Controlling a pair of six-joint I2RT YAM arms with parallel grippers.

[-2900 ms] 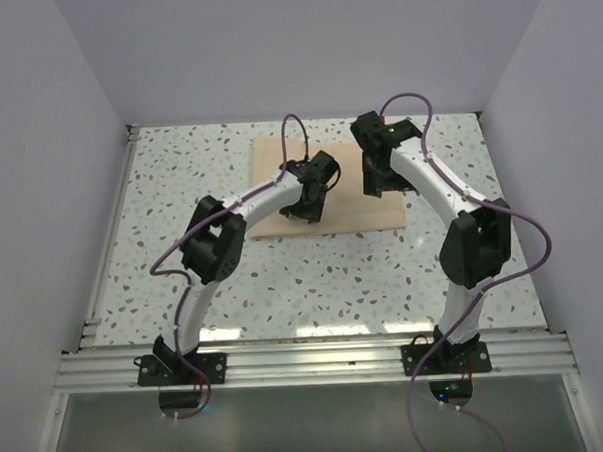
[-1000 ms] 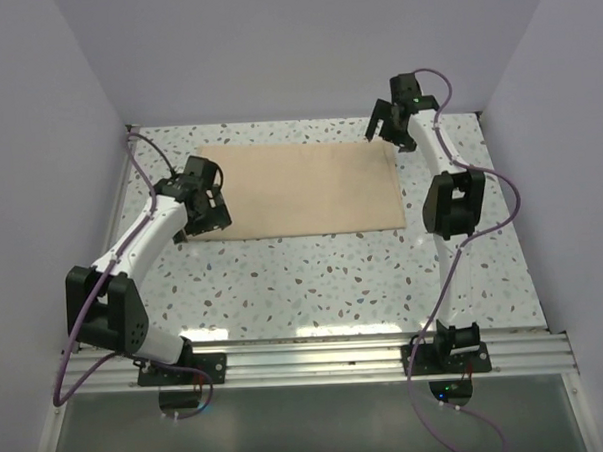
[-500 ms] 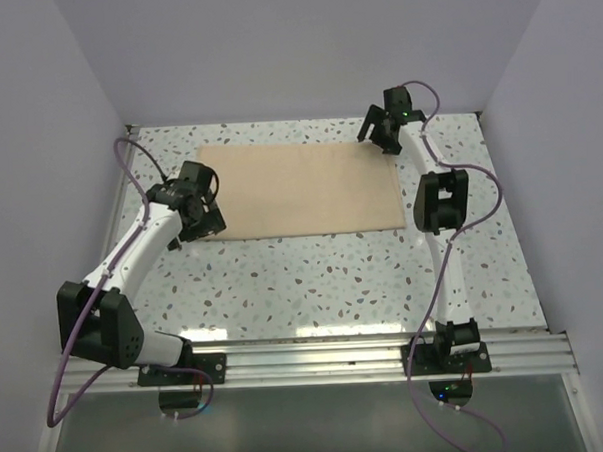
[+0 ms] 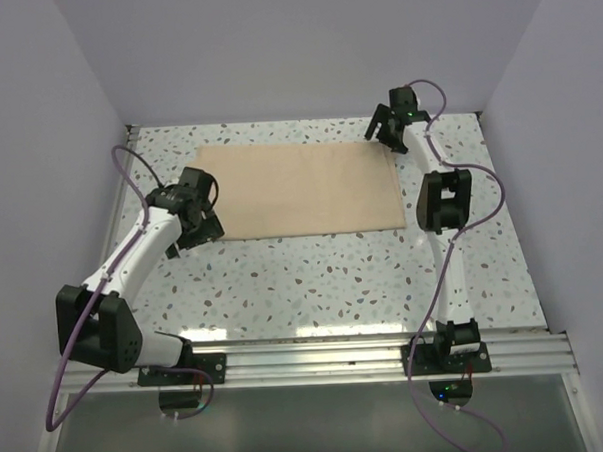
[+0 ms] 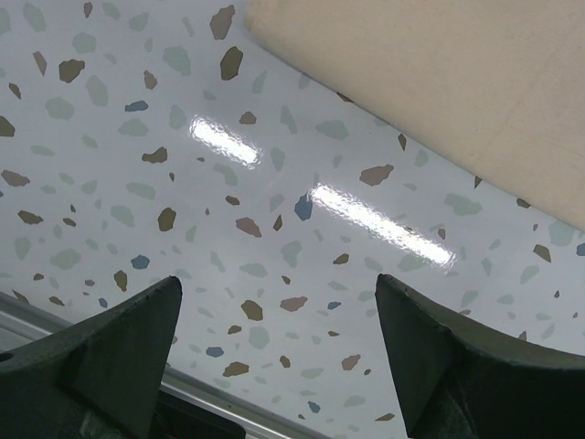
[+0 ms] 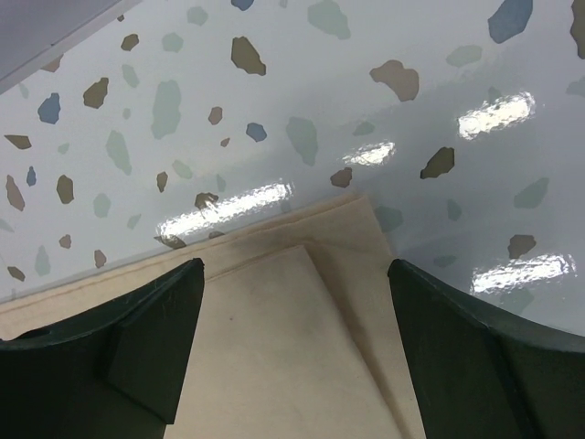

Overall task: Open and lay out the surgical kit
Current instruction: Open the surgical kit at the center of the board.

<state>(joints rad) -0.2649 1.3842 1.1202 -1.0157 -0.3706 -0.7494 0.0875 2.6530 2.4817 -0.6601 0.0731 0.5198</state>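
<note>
The tan-beige rectangular cloth wrap point(image 4: 305, 186) lies opened out flat as one big sheet on the far half of the white speckled terrazzo surface point(image 4: 334, 275). Its long far edge runs close along the far edge of the surface, and its short sides stop short of the left and right edges. From where I stand it looks smooth, with no lump showing under it. At its far right corner the right fingers point(image 4: 381, 128) hang just over the cloth. In the wrist view the two dark fingers point(image 6: 146, 338) stand wide apart with nothing held between them. The corner of the cloth point(image 6: 274, 366) sits in the gap below, where a second layer with a stitched hem lies a little inside the outer edge and shiny bare surface point(image 6: 274, 91) lies beyond. I cannot tell whether the tips touch the fabric. At the opposite corner, near left, the left fingers point(image 4: 197, 223) sit just off the cloth, on the side towards the left edge of the surface. They point(image 5: 110, 357) too are spread wide and empty, above bare speckled surface point(image 5: 228, 229), with the cloth's rounded corner point(image 5: 457, 82) lying apart from them. The white left arm point(image 4: 142, 248) is bent, its elbow raised high out to the left of its base, and the white right arm point(image 4: 443, 205) reaches nearly straight towards the far right corner of the surface.
</note>
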